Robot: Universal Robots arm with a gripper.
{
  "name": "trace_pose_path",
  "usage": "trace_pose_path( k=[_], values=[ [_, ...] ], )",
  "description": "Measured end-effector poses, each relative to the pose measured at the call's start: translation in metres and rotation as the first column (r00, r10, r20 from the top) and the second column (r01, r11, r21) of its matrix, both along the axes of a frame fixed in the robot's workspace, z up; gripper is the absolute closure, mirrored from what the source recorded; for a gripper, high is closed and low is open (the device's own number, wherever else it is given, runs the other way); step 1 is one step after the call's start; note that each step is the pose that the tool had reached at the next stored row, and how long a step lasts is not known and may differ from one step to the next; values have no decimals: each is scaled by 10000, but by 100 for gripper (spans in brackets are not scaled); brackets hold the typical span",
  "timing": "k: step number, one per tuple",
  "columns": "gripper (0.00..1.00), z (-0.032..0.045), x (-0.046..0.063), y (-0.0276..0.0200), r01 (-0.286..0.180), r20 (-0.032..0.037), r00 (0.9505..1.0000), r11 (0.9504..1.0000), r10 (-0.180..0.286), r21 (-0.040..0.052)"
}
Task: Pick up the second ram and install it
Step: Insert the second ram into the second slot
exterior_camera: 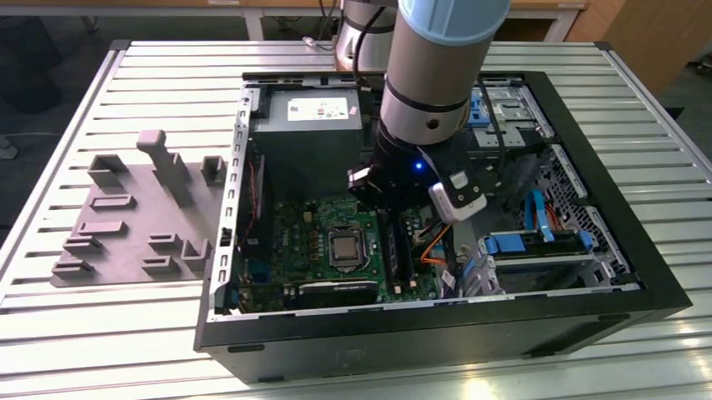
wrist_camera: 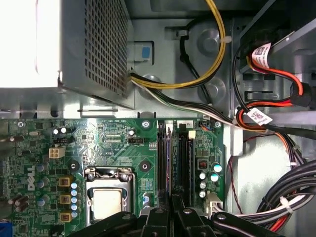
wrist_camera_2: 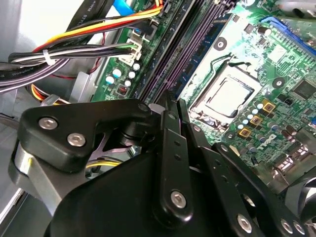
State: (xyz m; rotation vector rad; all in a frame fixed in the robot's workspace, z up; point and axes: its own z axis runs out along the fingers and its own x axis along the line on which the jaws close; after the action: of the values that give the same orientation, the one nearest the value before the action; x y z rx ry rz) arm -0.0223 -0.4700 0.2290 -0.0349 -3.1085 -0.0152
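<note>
The gripper (wrist_camera_2: 170,106) sits low inside the open computer case (exterior_camera: 579,329), its fingers (wrist_camera_2: 168,148) pressed close together directly over the memory slots (wrist_camera: 173,158) on the green motherboard (wrist_camera: 113,138). In both wrist views the fingertips meet at a thin edge-on stick standing in one of those slots; this looks to be the second ram (wrist_camera: 169,163), pinched or pushed at its top edge, though whether it is fully seated I cannot tell. The risk, as I judge it, is misalignment: if the stick stands slightly tilted or its notch is off the slot key, downward pressure could bend the board or skew the module, and the slot latches might not close. Just beside the slots lies the processor in its socket (wrist_camera: 106,200), which a slip could strike. Farther off, bundled cables (wrist_camera: 207,74) run near the power supply (wrist_camera: 94,49), and outside the case a grey moulded tray (exterior_camera: 128,221) rests on the slatted table (exterior_camera: 89,333).
</note>
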Motion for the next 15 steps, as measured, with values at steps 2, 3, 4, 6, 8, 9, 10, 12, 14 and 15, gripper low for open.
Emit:
trace_pose_path(
  k=[2, 3, 4, 6, 8, 9, 10, 12, 14, 15],
  values=[
    [86, -1, 1, 0, 11, -4, 10000, 10000, -11, -30],
    [86, -2, 1, -1, 13, -4, 10000, 10000, -13, -74],
    [86, -3, 1, 0, 15, -3, 10000, 9999, -15, -134],
    [86, -11, 0, -1, 17, -2, 10000, 9998, -17, -219],
    [86, -22, -1, -1, 24, -3, 10000, 9997, -25, -234],
    [86, -27, -1, -1, 31, -3, 10000, 9997, -31, -235],
    [86, -30, -1, -1, 36, -4, 10000, 9997, -36, -237],
    [86, -30, -1, -1, 38, -5, 10000, 9997, -38, -238],
    [86, -32, -1, -1, 37, -4, 10000, 9997, -38, -236],
    [86, -32, -1, -1, 38, -4, 10000, 9997, -38, -236]
  ],
)
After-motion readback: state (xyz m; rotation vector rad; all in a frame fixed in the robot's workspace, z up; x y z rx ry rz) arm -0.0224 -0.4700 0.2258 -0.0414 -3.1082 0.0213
